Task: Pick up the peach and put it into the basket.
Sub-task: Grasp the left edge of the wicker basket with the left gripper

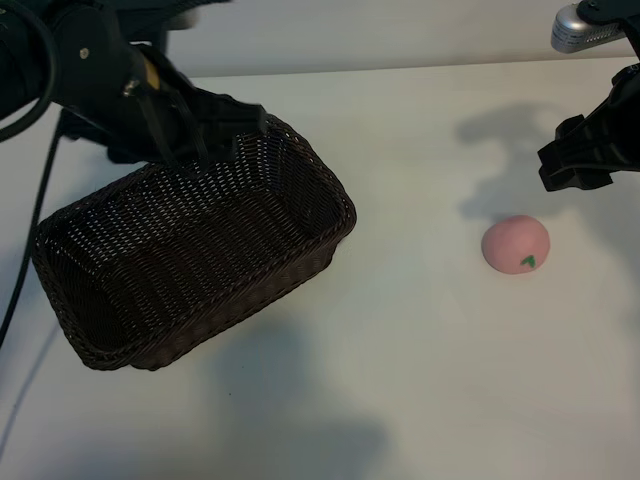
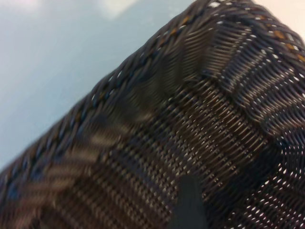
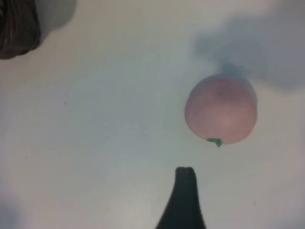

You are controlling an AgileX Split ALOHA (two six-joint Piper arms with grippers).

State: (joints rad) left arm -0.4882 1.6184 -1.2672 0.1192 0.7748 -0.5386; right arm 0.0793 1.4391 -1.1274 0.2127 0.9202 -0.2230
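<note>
The pale-pink peach (image 1: 516,244) with a small green leaf mark lies on the white table at the right. My right gripper (image 1: 575,165) hovers open just behind and to the right of it, not touching it. In the right wrist view the peach (image 3: 221,110) lies a little beyond one dark finger (image 3: 186,198). The dark-brown wicker basket (image 1: 330,190) stands askew at the left, with nothing inside. My left gripper (image 1: 200,140) is open at its far rim. In the left wrist view one finger (image 2: 188,205) reaches inside along the woven wall of the basket (image 2: 143,62).
White table (image 1: 420,380) stretches between basket and peach and toward the front edge. A silver camera housing (image 1: 580,28) sits at the top right. Black cables (image 1: 30,230) hang at the far left. A corner of the basket (image 3: 16,28) shows in the right wrist view.
</note>
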